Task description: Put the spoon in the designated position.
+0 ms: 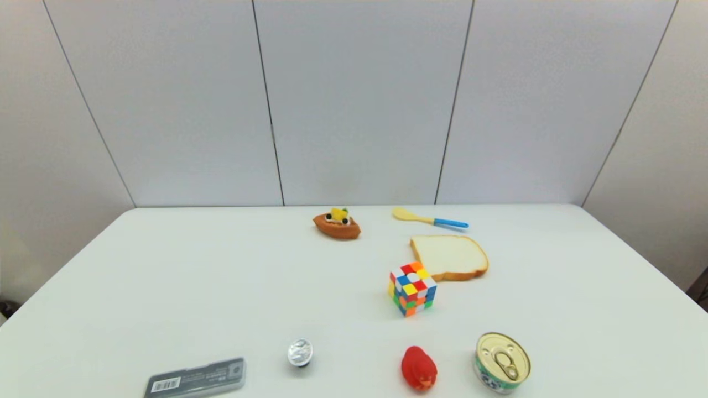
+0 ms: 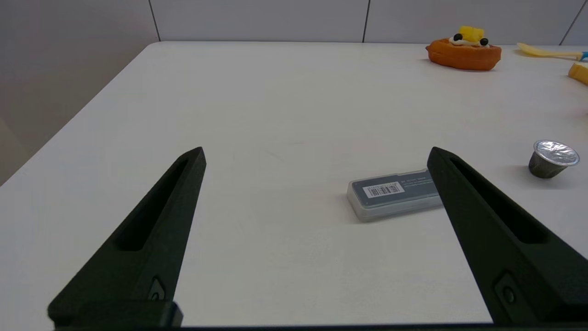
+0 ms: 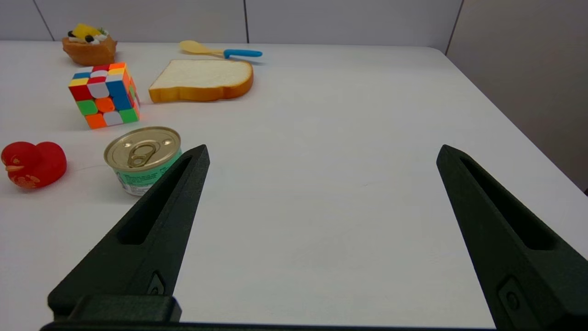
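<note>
The spoon [image 1: 429, 219], pale yellow with a bright blue handle, lies flat near the table's far edge, just behind a bread slice [image 1: 450, 257]; its handle points right. The right wrist view shows the spoon [image 3: 219, 49] far ahead, and the left wrist view catches only its bowl and neck [image 2: 549, 51]. Neither arm shows in the head view. My left gripper [image 2: 317, 154] stands open over bare table at the near left. My right gripper [image 3: 321, 154] stands open over bare table at the near right. Nothing sits between either pair of fingers.
A fruit tart [image 1: 337, 224] sits left of the spoon. A colourful puzzle cube [image 1: 412, 288] stands in front of the bread. Along the near edge lie a grey flat case [image 1: 196, 378], a foil capsule [image 1: 300, 352], a red duck [image 1: 418, 368] and a tin can [image 1: 501, 362].
</note>
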Robot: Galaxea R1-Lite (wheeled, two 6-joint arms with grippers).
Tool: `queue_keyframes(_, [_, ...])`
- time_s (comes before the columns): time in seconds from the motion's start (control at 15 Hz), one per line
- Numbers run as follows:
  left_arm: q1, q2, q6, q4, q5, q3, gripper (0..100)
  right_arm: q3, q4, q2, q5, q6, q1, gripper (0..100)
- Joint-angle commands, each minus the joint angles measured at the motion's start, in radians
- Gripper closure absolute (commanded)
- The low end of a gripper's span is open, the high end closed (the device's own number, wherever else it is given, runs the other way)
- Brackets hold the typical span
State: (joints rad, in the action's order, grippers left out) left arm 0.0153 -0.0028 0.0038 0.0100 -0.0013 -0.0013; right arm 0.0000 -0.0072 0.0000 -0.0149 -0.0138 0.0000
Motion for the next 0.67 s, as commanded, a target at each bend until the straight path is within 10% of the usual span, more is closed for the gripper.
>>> queue_keyframes(0.07, [0.0, 0.001, -0.001, 0.001, 0.0, 0.0, 0, 0.0, 0.0, 0.002, 0.007, 0.006, 0.0, 0])
queue_keyframes(0.67, [0.0, 0.001, -0.001, 0.001, 0.0, 0.0, 0, 0.0, -0.002, 0.002, 0.015, 0.011, 0.0, 0])
